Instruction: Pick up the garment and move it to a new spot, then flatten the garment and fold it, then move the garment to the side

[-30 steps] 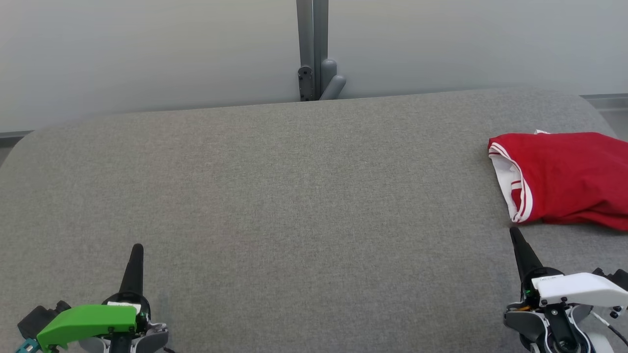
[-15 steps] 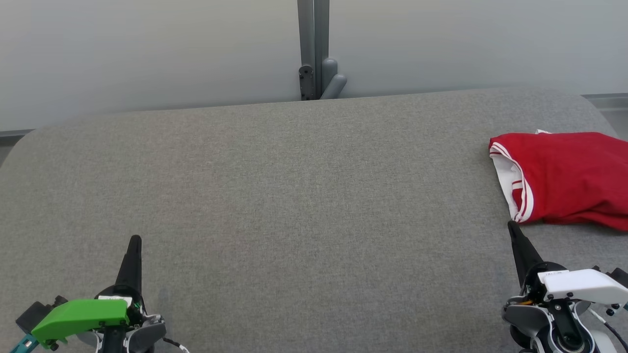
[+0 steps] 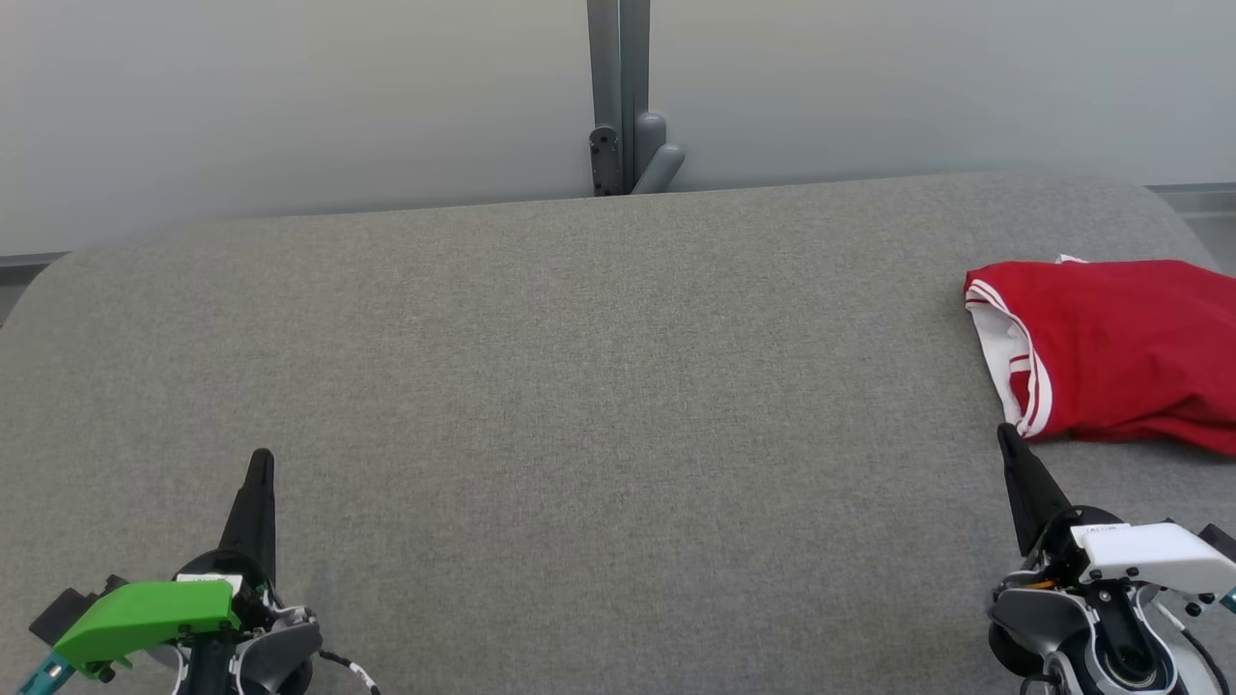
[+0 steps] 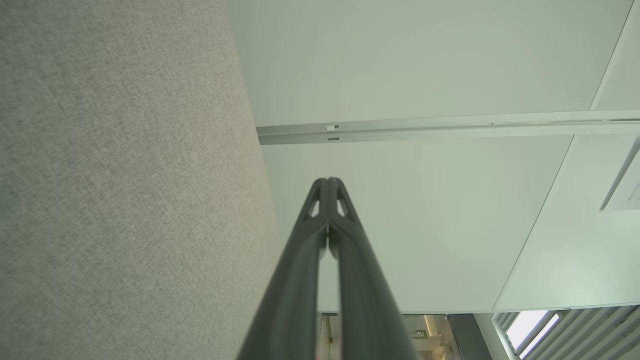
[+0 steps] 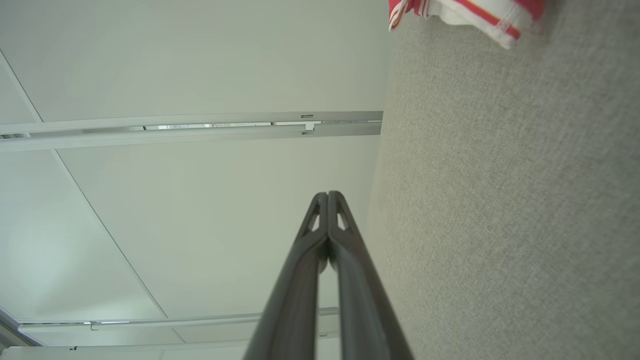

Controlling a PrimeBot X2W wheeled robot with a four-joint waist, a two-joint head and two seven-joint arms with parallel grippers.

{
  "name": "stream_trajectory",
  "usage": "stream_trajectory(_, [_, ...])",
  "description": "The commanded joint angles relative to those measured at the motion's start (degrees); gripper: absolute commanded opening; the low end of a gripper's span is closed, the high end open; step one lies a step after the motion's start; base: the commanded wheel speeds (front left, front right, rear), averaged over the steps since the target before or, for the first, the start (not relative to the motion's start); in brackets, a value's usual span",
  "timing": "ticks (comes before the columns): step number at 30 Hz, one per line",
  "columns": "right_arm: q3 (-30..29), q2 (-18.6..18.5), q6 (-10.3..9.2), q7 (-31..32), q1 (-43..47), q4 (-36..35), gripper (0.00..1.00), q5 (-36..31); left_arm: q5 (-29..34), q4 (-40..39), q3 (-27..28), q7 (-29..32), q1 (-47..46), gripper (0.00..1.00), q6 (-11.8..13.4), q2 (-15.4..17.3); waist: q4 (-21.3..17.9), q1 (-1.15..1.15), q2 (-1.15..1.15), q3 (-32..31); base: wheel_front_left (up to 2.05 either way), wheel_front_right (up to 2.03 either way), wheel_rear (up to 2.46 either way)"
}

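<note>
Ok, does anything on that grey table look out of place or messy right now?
Not really: the red garment lies folded fairly neatly at the far right of the table, white striped trim turned out. Nothing looks spilled or damaged.

A red garment (image 3: 1120, 352) with white-and-red striped trim lies on the grey woven table (image 3: 579, 386).

Grey fabric table (image 3: 579, 386), pale wall panels (image 3: 290, 97), grey post (image 3: 618, 87), possibly window blinds (image 4: 565, 332)
</note>
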Motion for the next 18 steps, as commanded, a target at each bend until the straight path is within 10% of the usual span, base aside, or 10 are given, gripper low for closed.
stream_trajectory(1, [0.0, -0.3, 0.02, 0.5, -0.9, -0.3, 0.00, 1.3, -1.1, -0.1, 0.4, 0.3, -1.2, 0.00, -0.4, 0.3, 0.0, 0.00, 0.18, 0.0, 0.00, 0.00, 0.00])
stream_trajectory(18, [0.0, -0.3, 0.02, 0.4, -0.8, -0.3, 0.00, 1.3, -1.0, 0.0, 0.4, 0.4, -1.1, 0.00, -0.3, 0.3, 0.0, 0.00, 0.18, 0.0, 0.00, 0.00, 0.00])
